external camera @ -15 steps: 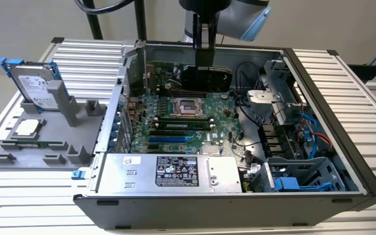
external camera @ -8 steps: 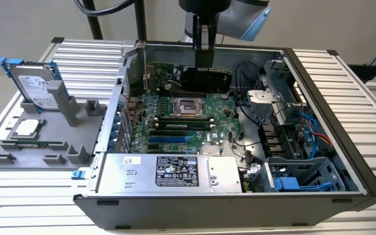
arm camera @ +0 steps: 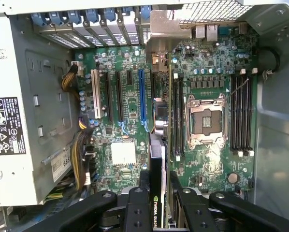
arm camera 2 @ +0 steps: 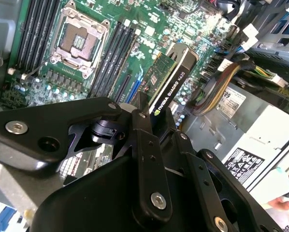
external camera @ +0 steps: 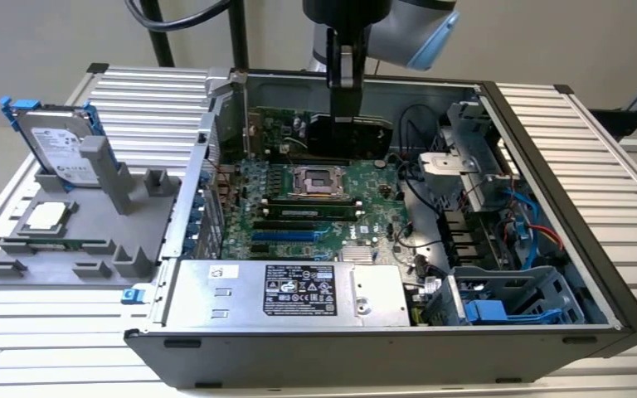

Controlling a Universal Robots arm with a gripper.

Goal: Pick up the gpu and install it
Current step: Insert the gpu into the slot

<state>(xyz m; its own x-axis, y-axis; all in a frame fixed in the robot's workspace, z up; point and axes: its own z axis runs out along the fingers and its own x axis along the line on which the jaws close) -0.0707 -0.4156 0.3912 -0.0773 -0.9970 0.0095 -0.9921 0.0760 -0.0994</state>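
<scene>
**GPU gripped edge-on above the motherboard**

In the exterior view, going from that view's left to its right, a grey fixture tray (external camera: 64, 240) lies on the slatted surface (external camera: 584, 133), well apart from the hand. A silver hard drive with blue rails (external camera: 59, 145) stands upright in it, a processor chip (external camera: 47, 217) lies flat nearer the front, and a narrow green memory stick (external camera: 53, 245) sits in a slot just in front of that.

Next comes the open computer case (external camera: 407, 348). Its silver power supply (external camera: 285, 290) lies along the near wall, apart from the hand. The green motherboard (external camera: 296, 215) covers the case floor, with the empty processor socket (external camera: 321, 179) just in front of and below the hand.

The hand (external camera: 343, 99) hangs from the arm (external camera: 396, 33) over the rear part of the motherboard, clenched on the gpu (external camera: 347, 137), which hangs below it inside the case. In the second wrist view the black fingers (arm camera 2: 143, 140) close on the upper edge of the gpu (arm camera 2: 171, 84); the card stands on edge, black shroud on one face and green board on the other, its lower edge still well above the expansion slots (arm camera 2: 122, 87) beside the memory slots. In the first wrist view the gpu (arm camera: 156, 193) runs as a thin line from the hand (arm camera: 156, 212) toward the case's rear wall, between the blue slot (arm camera: 142, 99) and the processor socket (arm camera: 205, 121). It is not seated in a slot.

Toward the exterior view's right, past the hand, sit the drive cage (external camera: 513, 303) and loose cables (external camera: 529, 224).
</scene>
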